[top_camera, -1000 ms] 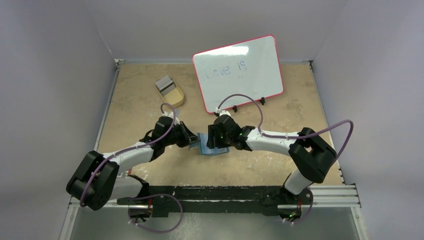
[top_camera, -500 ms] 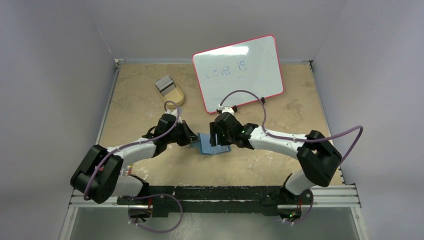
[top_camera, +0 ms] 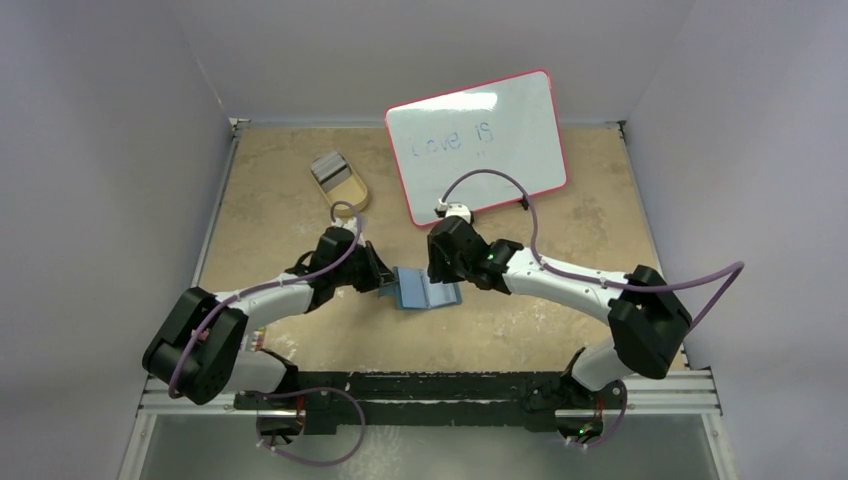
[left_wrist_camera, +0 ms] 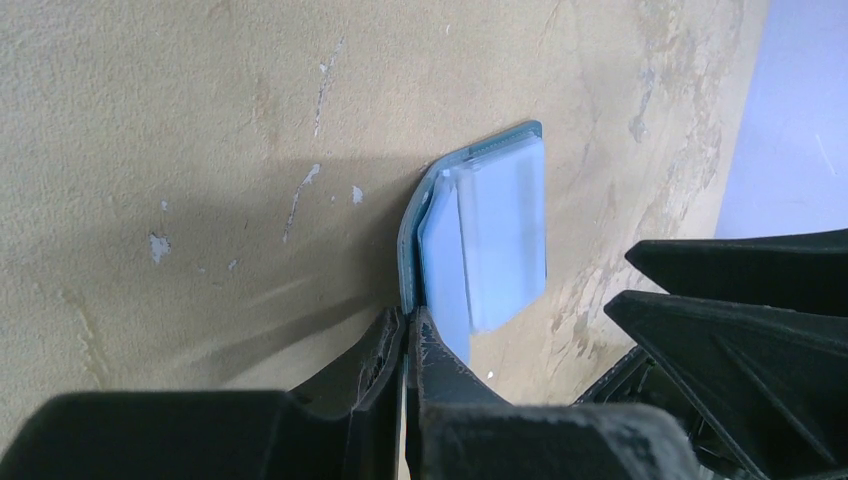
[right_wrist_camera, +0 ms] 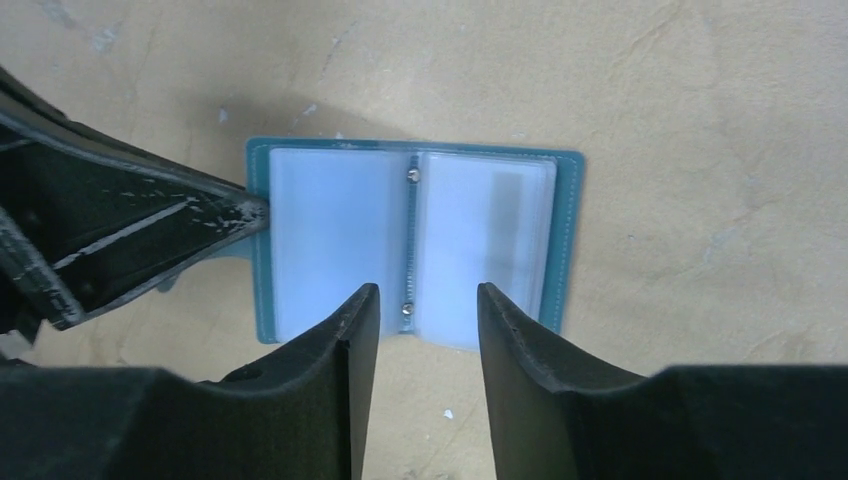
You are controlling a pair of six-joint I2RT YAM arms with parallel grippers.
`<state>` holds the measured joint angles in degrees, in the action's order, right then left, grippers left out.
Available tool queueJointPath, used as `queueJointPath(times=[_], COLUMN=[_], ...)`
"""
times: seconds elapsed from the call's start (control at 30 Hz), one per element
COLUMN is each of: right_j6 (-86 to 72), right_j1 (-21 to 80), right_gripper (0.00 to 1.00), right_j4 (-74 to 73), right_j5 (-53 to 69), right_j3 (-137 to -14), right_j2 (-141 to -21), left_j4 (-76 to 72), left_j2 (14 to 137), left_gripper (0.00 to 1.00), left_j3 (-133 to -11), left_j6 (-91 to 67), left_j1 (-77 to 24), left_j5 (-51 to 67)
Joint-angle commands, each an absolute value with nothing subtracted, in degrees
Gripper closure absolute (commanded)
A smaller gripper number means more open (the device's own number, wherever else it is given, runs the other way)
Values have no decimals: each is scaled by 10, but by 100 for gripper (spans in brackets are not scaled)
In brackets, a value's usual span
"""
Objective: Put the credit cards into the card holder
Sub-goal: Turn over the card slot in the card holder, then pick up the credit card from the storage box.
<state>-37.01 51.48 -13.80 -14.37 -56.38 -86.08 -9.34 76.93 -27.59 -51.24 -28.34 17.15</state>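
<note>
whiteboard (top_camera: 476, 145) propped at the back, tan tray (top_camera: 345, 190) back left holding grey cards (top_camera: 327, 166), wallet (top_camera: 427, 291) lying open mid-table, left gripper (top_camera: 384, 285) pinching its left edge, right gripper (right_wrist_camera: 426, 298) hovering above, jaws apart

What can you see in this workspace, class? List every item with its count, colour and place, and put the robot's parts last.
card holder: 1, teal-blue with lighter blue sleeves, lying open at the table's middle
credit cards: one small stack, number unclear, grey-silver, on the tray's far end
tray: 1, tan, far left of the table
whiteboard: 1, white with a red-pink rim, propped at the back
table: 1, tan, scuffed
left gripper: 1, black, shut on the card holder's left edge
right gripper: 1, black, open, over the card holder's middle
</note>
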Motion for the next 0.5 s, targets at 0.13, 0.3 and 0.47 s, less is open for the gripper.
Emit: queueJointPath(times=[0.13,0.3,0.47], right_j6=[-363,-364,-373], right_j1=[518,517,518], right_gripper=[64,64,49], right_j4=[-59,-16,-4], right_j5=[-89,-67,-86], right_j3=[-559,-529,-533], right_j2=[-857,-884,-913], left_j4=[-75,-11,104], left_j2=[756,721,684], left_gripper=[92,79,61], left_j3=[-304,-324,-394], left_j6=[-487,-473,-416], left_j1=[-287,-287,-286], left_j5=[147,93,-8])
